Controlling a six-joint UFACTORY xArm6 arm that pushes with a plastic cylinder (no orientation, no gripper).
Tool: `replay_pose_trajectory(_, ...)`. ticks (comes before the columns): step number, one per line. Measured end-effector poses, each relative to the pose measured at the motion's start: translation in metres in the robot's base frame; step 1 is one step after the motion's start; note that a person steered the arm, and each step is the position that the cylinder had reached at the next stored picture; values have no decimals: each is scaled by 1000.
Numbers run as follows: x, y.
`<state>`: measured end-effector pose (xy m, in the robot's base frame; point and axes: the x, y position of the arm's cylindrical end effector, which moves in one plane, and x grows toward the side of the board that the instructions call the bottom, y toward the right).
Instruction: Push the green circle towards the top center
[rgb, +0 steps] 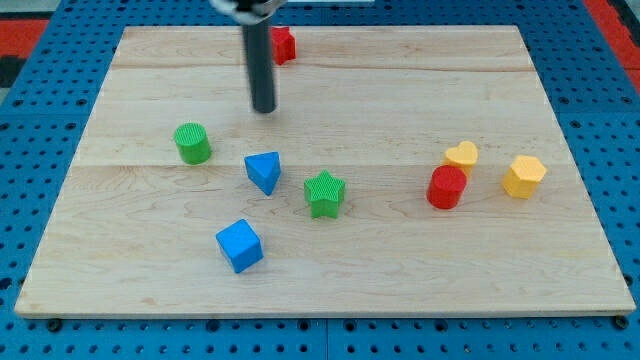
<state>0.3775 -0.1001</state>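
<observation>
The green circle (192, 143), a short green cylinder, stands on the wooden board (400, 90) at the view's left of middle. My tip (263, 109) is above and to the right of it, clearly apart from it. The rod rises straight toward the view's top edge. A red block (284, 44) sits just right of the rod near the board's top edge, partly hidden by it.
A blue triangle (264, 171), a green star (324, 193) and a blue cube (239, 245) lie below and right of the green circle. At the view's right sit a yellow heart (461, 155), a red cylinder (447, 187) and a yellow hexagon (524, 176).
</observation>
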Motion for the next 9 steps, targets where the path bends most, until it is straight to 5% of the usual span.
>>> replay_pose_trajectory(2,17,-127)
replay_pose_trajectory(4,79,-87)
replay_pose_trajectory(6,47,-85)
replay_pose_trajectory(9,37,64)
